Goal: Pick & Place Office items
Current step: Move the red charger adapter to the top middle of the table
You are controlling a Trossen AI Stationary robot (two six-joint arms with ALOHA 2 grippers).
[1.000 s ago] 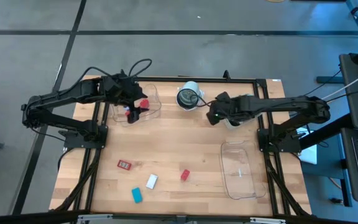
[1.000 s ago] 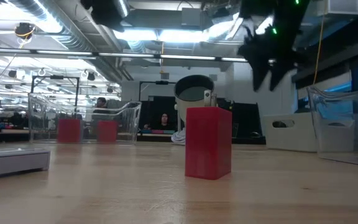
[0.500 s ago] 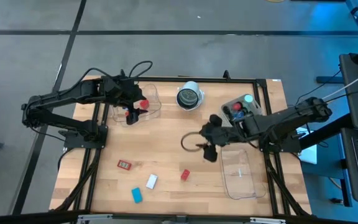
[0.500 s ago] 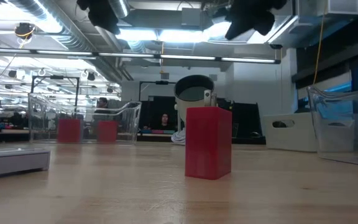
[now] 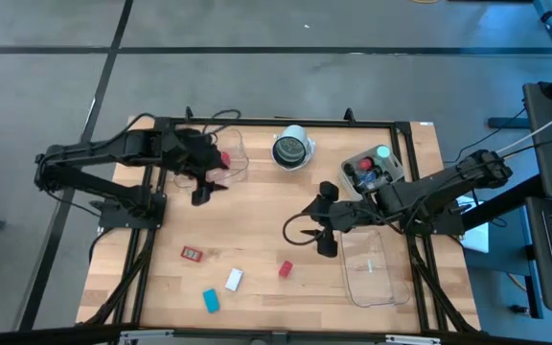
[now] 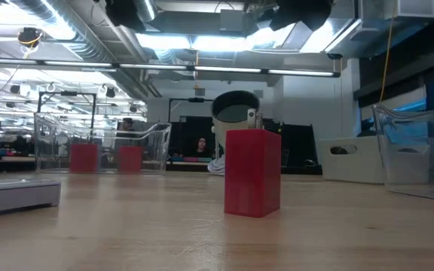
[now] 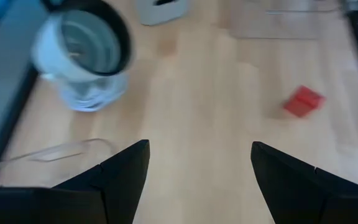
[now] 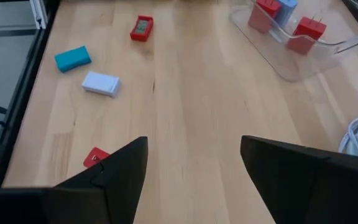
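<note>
High view shows you four loose pieces on the wooden table (image 5: 266, 216): two red (image 5: 285, 269), one white (image 5: 234, 279), one blue (image 5: 211, 301); both grippers, left (image 5: 202, 191) and right (image 5: 322, 240), gape empty.

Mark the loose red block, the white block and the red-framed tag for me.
red block (image 5: 285, 269): high view, middle of its top face.
white block (image 5: 234, 279): high view, middle of its top face.
red-framed tag (image 5: 192, 253): high view, centre inside its red frame.

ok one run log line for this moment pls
left gripper: open, empty, beside rear-left tray | right gripper: open, empty, above table, near red block | loose: red-framed tag, white block, blue block
</note>
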